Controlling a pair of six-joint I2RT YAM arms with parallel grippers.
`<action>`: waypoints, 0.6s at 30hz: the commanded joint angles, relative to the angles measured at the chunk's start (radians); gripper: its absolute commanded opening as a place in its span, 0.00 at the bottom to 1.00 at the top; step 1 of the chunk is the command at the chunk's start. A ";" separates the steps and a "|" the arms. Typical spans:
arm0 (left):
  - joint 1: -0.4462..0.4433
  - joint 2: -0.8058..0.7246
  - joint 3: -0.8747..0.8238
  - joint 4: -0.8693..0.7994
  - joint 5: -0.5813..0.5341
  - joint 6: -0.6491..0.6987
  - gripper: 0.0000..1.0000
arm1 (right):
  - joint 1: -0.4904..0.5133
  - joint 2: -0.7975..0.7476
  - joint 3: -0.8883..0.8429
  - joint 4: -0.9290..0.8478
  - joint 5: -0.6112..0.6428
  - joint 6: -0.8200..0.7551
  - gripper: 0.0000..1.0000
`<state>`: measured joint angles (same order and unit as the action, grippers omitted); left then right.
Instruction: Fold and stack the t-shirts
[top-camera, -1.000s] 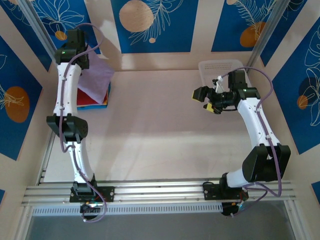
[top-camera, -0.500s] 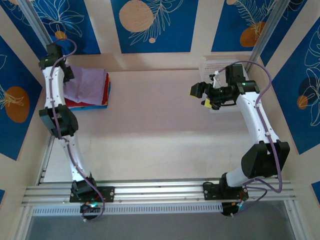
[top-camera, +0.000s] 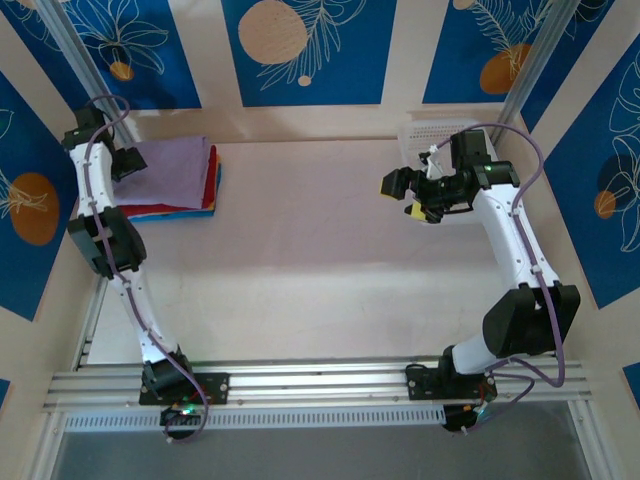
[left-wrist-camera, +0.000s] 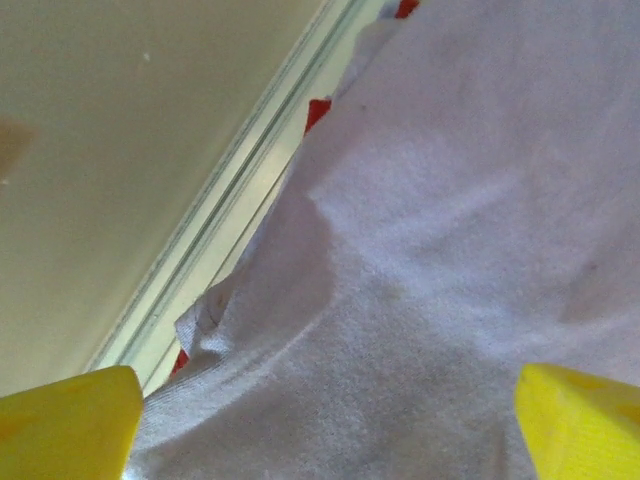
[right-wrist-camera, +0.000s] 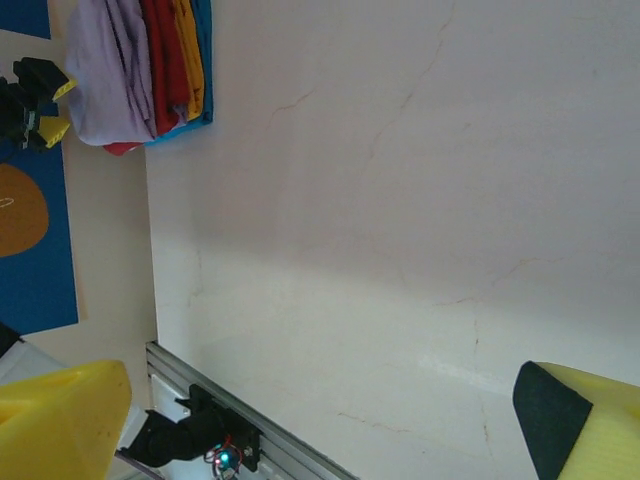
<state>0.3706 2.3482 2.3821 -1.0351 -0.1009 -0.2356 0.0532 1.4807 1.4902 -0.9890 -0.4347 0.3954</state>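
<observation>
Since a moment ago: the left arm has swung out to the far-left edge, and the lavender tee that hung rumpled from it now lies flat on top of the pile. The right arm has stayed almost still near the basket.
Left claw (top-camera: 127, 161): released, at the left rim of the pile. From its own wrist camera the claw (left-wrist-camera: 320, 430) has its yellow fingertips (left-wrist-camera: 65, 420) spread wide with nothing pinched, and soft cloth lies beneath them.
Lavender tee (top-camera: 175, 162): top of the pile at the far-left corner of the worktop, folded to a rough rectangle. Close up, the tee (left-wrist-camera: 450, 200) is a fine matt knit with a shallow crease and one edge curled under.
Pile beneath: folded shirts in red (right-wrist-camera: 160, 60), orange (right-wrist-camera: 188, 60) and blue (right-wrist-camera: 203, 50), their edges showing as thin stacked bands below the tee (right-wrist-camera: 100, 70).
Worktop (top-camera: 300, 250): pale and smooth, with faint hairline veins.
Right claw (top-camera: 405, 195): released and held above the worktop at the far right, well apart from the shirts. Its own camera shows the claw (right-wrist-camera: 320, 420) with blunt yellow fingertips (right-wrist-camera: 60, 420) wide apart and nothing between them.
Basket (top-camera: 435, 132): white perforated plastic with rounded corners, in the far-right corner just behind the right arm.
</observation>
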 joint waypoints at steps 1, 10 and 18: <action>-0.005 -0.162 -0.143 0.095 0.012 -0.030 0.99 | 0.004 -0.065 -0.021 -0.007 0.059 -0.028 0.99; -0.103 -0.614 -0.669 0.360 0.089 -0.045 0.99 | -0.023 -0.256 -0.352 0.362 0.322 -0.076 0.99; -0.238 -1.135 -1.346 0.766 0.049 0.021 0.99 | -0.029 -0.435 -0.806 0.915 0.592 -0.137 0.99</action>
<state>0.1478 1.3193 1.2175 -0.4675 -0.0441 -0.2550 0.0303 1.0672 0.7658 -0.3557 0.0128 0.2962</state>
